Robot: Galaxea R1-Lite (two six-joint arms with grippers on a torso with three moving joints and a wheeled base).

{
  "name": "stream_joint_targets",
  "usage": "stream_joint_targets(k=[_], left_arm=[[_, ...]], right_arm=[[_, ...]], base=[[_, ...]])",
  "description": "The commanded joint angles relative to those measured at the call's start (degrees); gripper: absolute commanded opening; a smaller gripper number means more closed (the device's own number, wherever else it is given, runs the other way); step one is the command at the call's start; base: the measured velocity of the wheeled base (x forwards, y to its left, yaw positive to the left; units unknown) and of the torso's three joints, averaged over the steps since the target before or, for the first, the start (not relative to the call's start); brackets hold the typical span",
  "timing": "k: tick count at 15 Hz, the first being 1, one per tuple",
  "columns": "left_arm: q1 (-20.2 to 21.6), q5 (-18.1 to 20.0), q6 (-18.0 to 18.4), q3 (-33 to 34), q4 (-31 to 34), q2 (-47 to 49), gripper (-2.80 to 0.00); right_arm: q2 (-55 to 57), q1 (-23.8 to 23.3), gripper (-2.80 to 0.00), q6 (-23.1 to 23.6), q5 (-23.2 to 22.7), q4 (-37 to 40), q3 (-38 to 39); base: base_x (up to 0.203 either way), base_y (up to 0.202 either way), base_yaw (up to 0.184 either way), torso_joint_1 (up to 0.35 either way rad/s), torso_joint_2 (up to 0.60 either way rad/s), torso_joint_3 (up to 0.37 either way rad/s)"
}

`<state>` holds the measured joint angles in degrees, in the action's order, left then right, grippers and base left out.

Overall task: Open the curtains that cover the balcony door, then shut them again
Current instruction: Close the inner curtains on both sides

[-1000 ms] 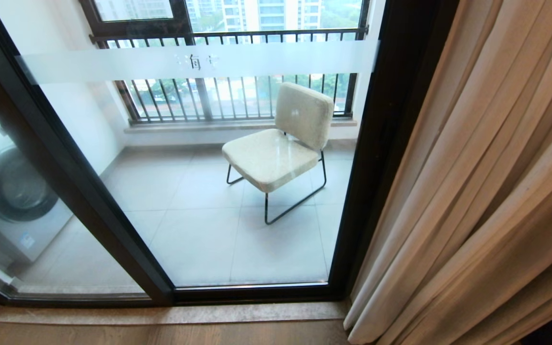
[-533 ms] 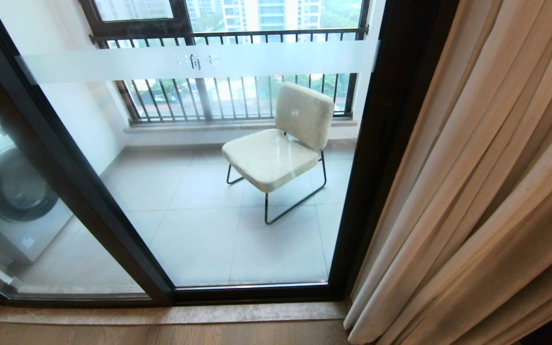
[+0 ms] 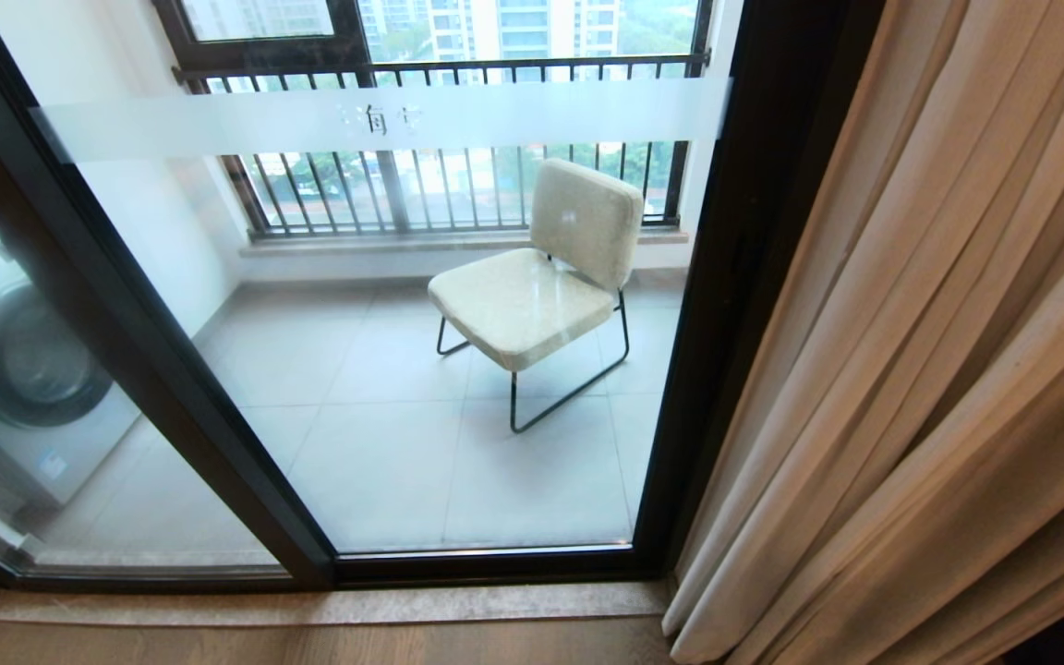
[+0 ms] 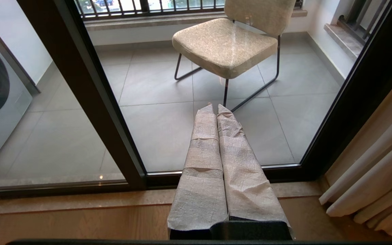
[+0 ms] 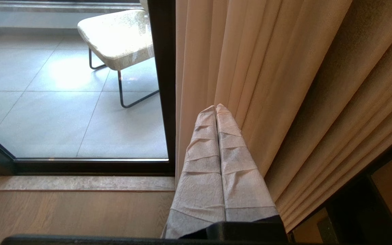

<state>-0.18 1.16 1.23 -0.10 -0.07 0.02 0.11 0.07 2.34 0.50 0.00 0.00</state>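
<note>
Curtains (image 3: 920, 369) bunched at 3 o'clock; balcony door (image 3: 384, 369) glass exposed. One chair (image 3: 541, 286) beyond. Left gripper (image 4: 216, 108) and right gripper (image 5: 215, 108): fingers together, empty.

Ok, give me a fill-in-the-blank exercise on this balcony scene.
1. The curtains are bunched at the door's ____ side.
2. Behind the balcony door stands one cushioned ____.
3. Beyond the left glass panel sits a washing ____.
4. The right end effector is ____, its tips before the curtains.

Missing: right; chair; machine; shut
</note>
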Motion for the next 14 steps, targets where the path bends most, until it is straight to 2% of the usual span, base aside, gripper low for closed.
stream_joint_targets(k=[1,14], left_arm=[[0.01,-0.02,0.0,0.01,-0.01,-0.02,-2.8],[0.01,-0.02,0.0,0.01,-0.01,-0.02,-2.8]], right_arm=[[-0.02,0.0,-2.8,-0.34,0.02,0.0,0.0],[-0.02,0.01,-2.8,-0.67,-0.15,-0.08,0.0]], base=[[0.0,0.0,0.0,0.0,0.0,0.0],[0.0,0.0,0.0,0.0,0.0,0.0]])
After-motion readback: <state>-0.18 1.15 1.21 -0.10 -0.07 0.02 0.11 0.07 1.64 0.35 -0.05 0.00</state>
